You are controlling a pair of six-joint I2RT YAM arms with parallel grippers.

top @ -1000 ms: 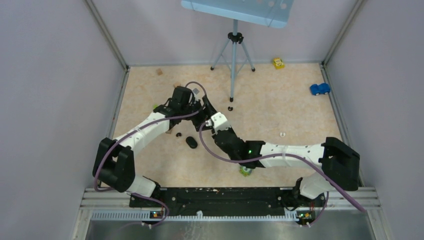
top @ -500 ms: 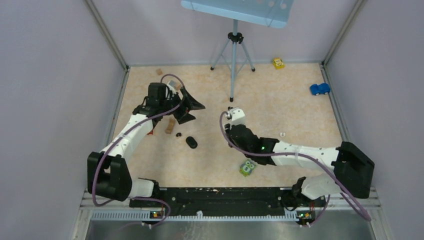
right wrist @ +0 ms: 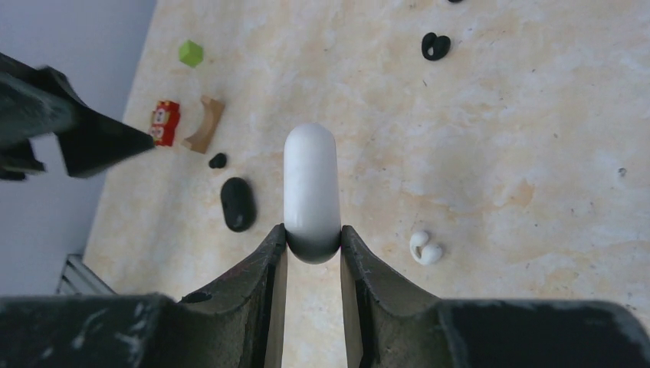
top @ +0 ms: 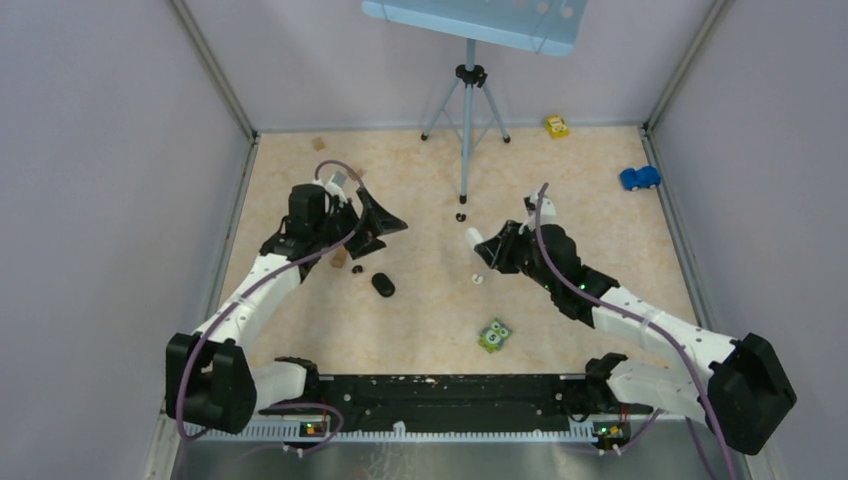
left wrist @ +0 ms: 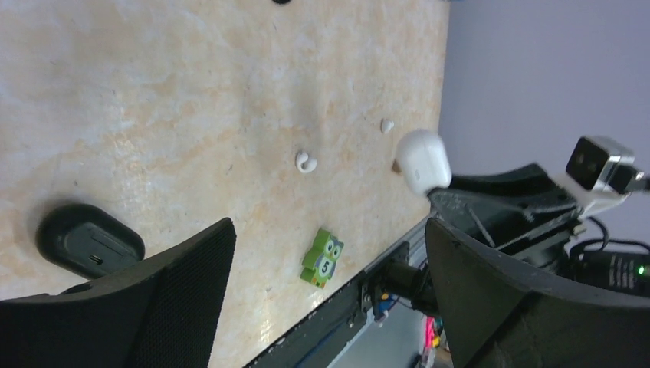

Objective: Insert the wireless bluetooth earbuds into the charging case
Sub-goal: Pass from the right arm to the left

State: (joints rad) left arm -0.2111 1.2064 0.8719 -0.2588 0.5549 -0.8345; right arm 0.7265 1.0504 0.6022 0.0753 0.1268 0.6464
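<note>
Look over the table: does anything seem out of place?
Yes: white earbuds and black earbuds lie loose and apart on the table. The white case is clamped in the right gripper; the black case lies apart from them.

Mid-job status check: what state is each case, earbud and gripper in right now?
white case: closed, held off table
right gripper: shut on white case
left gripper: open, empty
black case: closed, lying on table
white earbud: loose on table
black earbud: loose on table

Open tabletop point(top: 430, 300) separates the left end effector point(top: 384, 231) and right end effector point(top: 483, 244); tripod point(top: 467, 120) stands behind.
</note>
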